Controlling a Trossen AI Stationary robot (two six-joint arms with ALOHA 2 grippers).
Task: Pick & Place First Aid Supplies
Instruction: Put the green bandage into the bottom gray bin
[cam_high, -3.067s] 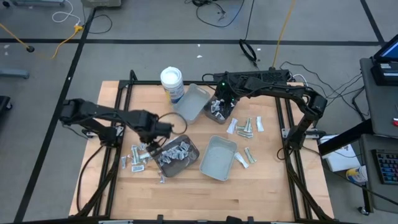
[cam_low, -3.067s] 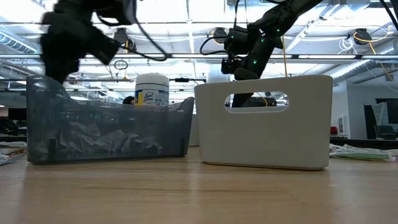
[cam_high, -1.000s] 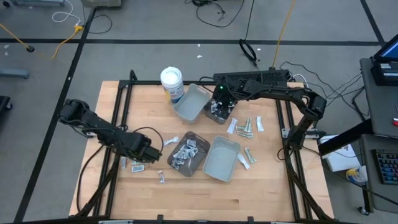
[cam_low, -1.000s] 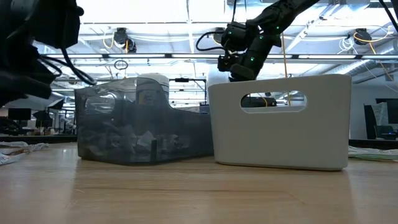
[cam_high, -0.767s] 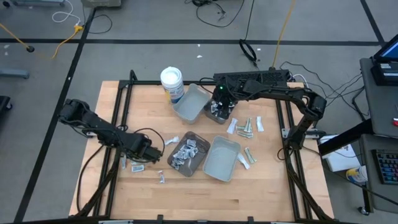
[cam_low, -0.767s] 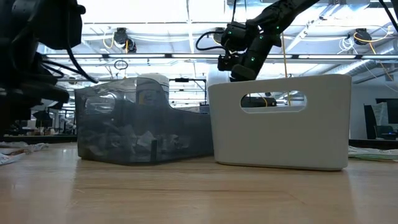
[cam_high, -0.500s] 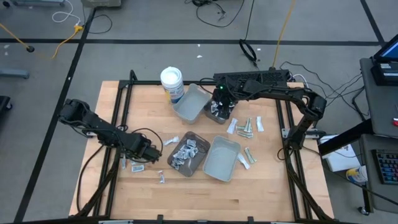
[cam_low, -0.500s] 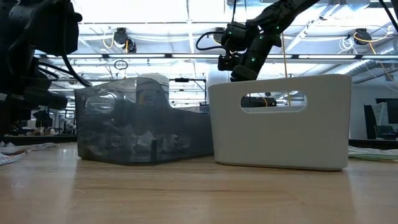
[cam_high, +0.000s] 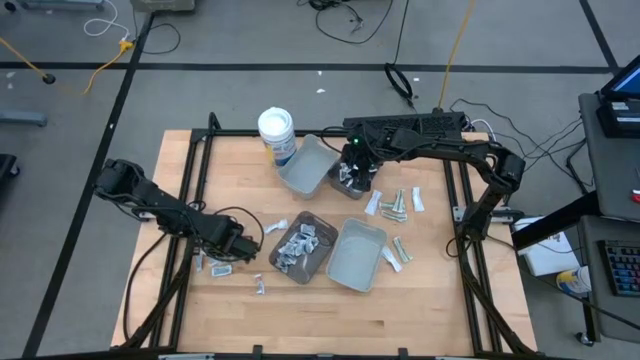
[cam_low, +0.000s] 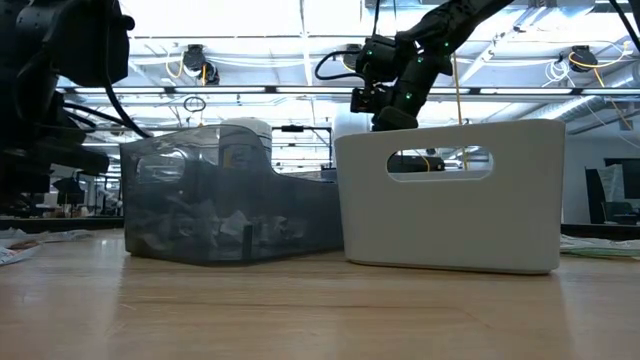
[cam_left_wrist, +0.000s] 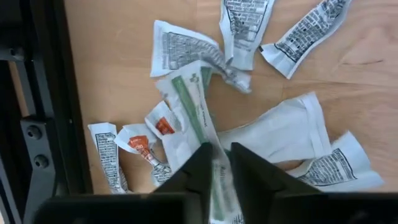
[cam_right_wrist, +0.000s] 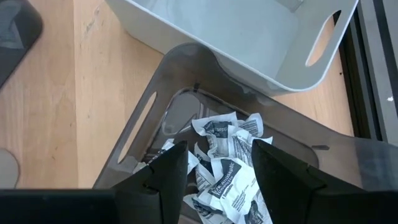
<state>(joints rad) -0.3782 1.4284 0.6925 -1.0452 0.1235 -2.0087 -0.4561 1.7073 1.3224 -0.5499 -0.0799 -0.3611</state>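
Packets (cam_left_wrist: 186, 118) are lying loose on the bench (cam_high: 240, 320) under the left claw (cam_left_wrist: 217, 163), whose fingers have just been narrowing and are now pinching a green-striped one; a lift toward a tray seems to be coming. Farther off, the right claw (cam_right_wrist: 214, 163) is hovering, fingers apart, over a smoky tray (cam_right_wrist: 149, 112) holding packets. Whether the pinch is gripping firmly is hard to judge.

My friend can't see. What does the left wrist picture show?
The left tool is pinching a white packet with a green stripe on the wooden table. More small printed white packets lie scattered around it.
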